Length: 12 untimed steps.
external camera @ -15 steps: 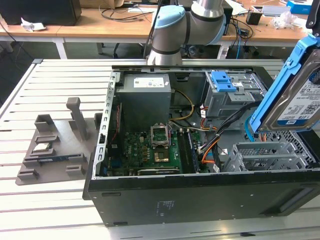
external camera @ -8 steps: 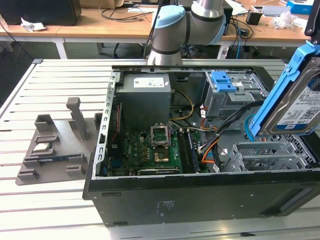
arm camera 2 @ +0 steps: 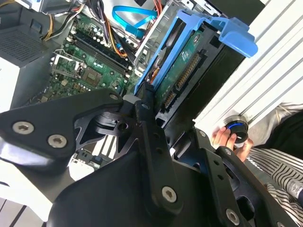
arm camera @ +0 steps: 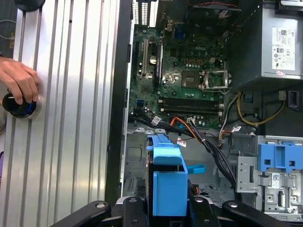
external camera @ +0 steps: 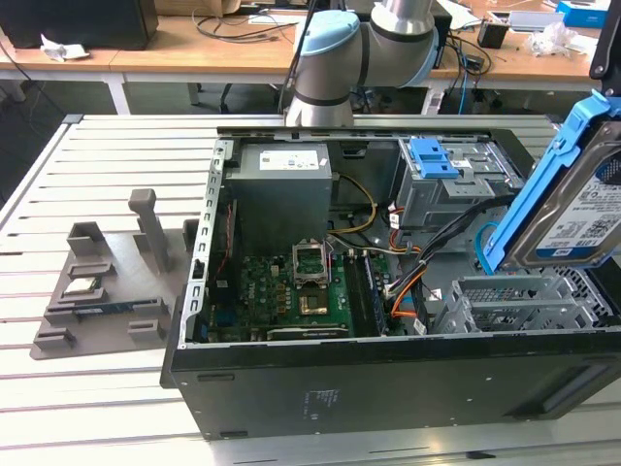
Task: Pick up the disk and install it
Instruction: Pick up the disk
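The disk (external camera: 580, 209) hangs clear of the chassis at the exterior view's right. It is tilted steeply, labelled face outward, above the empty metal drive cage (external camera: 524, 301) in the near right corner of the open computer case (external camera: 388, 393). The gripper (arm camera: 168, 210) is closed on the disk: in the first wrist view its black fingers (arm camera: 135, 213) stand on either side of the blue carrier. Judged from this, pick-up is complete, transfer is in hand, and the drive is not yet seated. Installation calls for levelling the carrier, squaring it to the cage rails, and keeping it off the black and orange cables (external camera: 408, 282) just beside the cage. Beside the case, a person's hand (arm camera: 19, 82) rests on a round black knob (arm camera: 19, 106) on the slatted table (external camera: 97, 427). Farther in lie the green motherboard (external camera: 291, 291), then the grey power supply (external camera: 281, 184) and a blue bracket (external camera: 434, 155) at the far wall. Writing: the disk carries a white-and-blue barcode label, and the power supply carries a white label; no print is transcribed here.
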Available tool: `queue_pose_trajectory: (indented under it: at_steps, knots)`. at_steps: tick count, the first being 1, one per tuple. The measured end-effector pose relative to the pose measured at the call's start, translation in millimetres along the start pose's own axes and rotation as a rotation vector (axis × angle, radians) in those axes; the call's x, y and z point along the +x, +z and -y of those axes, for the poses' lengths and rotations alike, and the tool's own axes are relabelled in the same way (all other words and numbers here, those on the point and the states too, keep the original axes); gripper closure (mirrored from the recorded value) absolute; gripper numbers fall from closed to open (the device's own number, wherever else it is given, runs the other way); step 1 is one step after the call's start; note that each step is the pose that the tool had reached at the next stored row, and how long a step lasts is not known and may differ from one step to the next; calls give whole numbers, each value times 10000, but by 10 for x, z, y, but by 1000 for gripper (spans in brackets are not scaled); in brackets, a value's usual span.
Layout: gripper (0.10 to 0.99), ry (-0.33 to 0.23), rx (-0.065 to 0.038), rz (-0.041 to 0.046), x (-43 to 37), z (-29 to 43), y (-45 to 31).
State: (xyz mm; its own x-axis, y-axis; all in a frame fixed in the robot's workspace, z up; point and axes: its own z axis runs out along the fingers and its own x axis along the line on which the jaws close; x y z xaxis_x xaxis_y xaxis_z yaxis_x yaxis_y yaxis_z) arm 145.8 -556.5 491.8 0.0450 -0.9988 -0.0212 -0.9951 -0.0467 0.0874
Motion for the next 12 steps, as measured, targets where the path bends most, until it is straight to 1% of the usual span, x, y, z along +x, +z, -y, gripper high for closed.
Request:
queue_pose_trajectory:
  at_steps: [4,11,12]
  knots:
    - [722,-1,0,0,12,9,39]
    - [722,3,0,0,28,21,136]
    - [722,7,1,16,32,24,145]
